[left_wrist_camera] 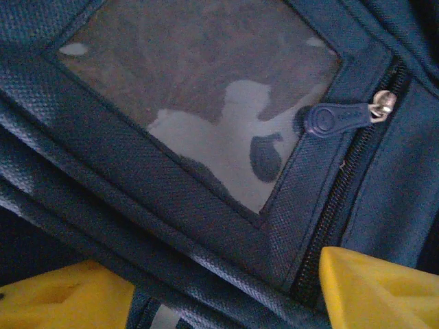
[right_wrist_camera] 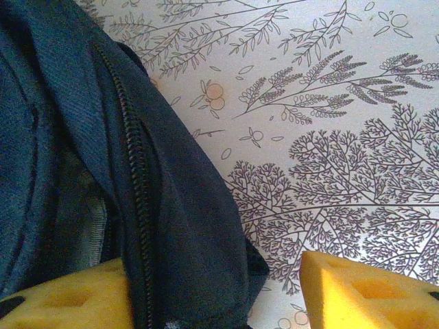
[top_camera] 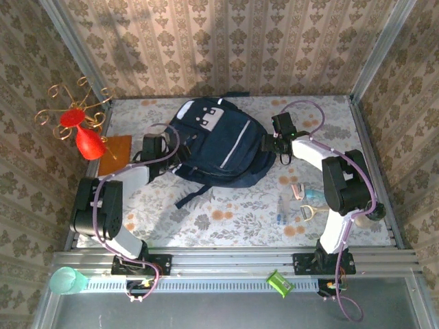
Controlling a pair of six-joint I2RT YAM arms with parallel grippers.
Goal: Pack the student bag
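student bag (top_camera: 218,142): flat mid-bench (top_camera: 233,209), between both arms | left pincer (left_wrist_camera: 219,298): spread wide at its zip pocket, clamping nothing | right pincer (right_wrist_camera: 216,298): spread wide, bag's zip edge between fingers, unclamped

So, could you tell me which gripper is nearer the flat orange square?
Left. The left gripper is just right of the orange square; the right gripper lies across the student bag from it.
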